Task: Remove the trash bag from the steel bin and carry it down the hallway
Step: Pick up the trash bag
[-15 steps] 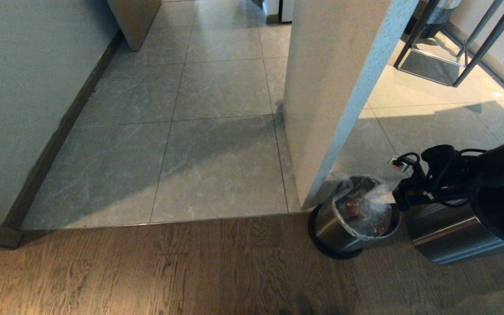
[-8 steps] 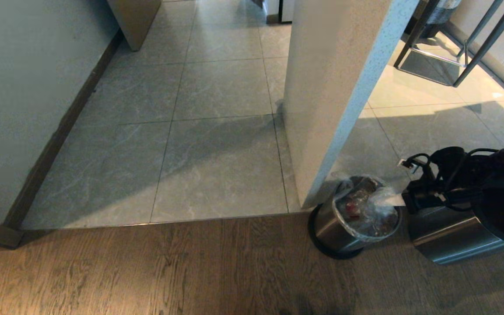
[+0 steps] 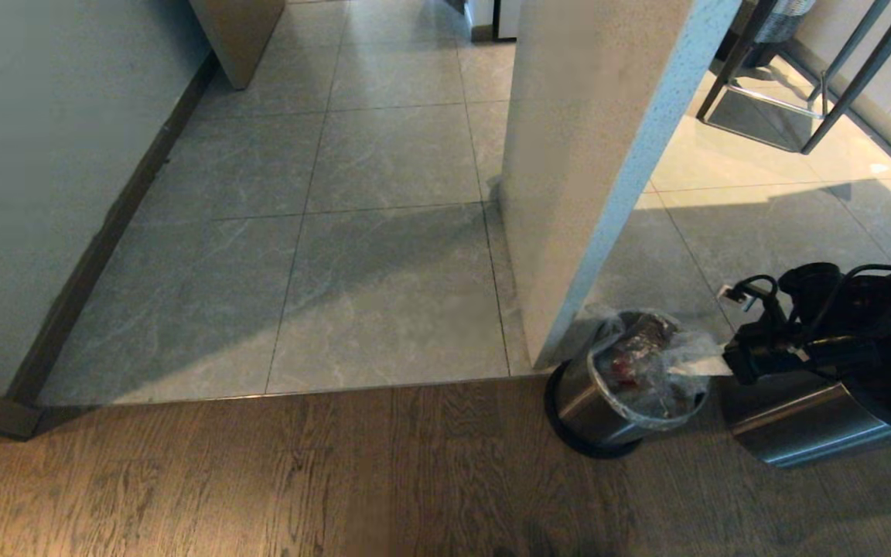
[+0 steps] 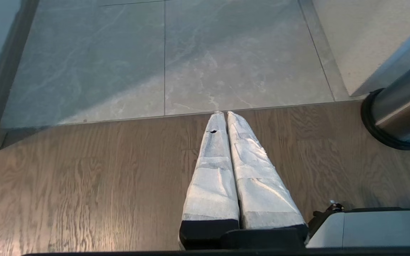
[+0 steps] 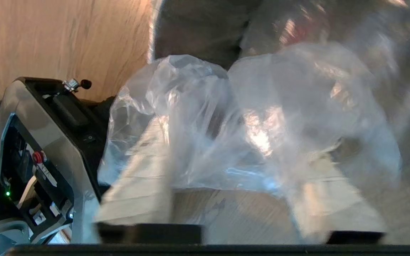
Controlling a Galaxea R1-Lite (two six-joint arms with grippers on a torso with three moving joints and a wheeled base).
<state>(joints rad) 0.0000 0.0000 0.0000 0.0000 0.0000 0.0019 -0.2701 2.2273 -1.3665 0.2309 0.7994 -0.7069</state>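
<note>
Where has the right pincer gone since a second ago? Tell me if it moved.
Yes. In the head view the right pincer has drawn back toward the picture's right, away from the pillar, off the steel bin rim where it reached before.

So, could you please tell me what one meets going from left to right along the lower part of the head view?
Dark baseboard → pale speckled wall end → small brushed-steel bin → clear crinkled trash bag → right gripper → larger steel bin.

Brushed steel bin (image 3: 581, 402), clear crinkly plastic bag (image 3: 650, 367)
Glossy marble-look tiles (image 3: 384, 294); matt grained wood planks (image 3: 260, 480); left fingers (image 4: 212, 177) wrapped in rough white tape
</note>
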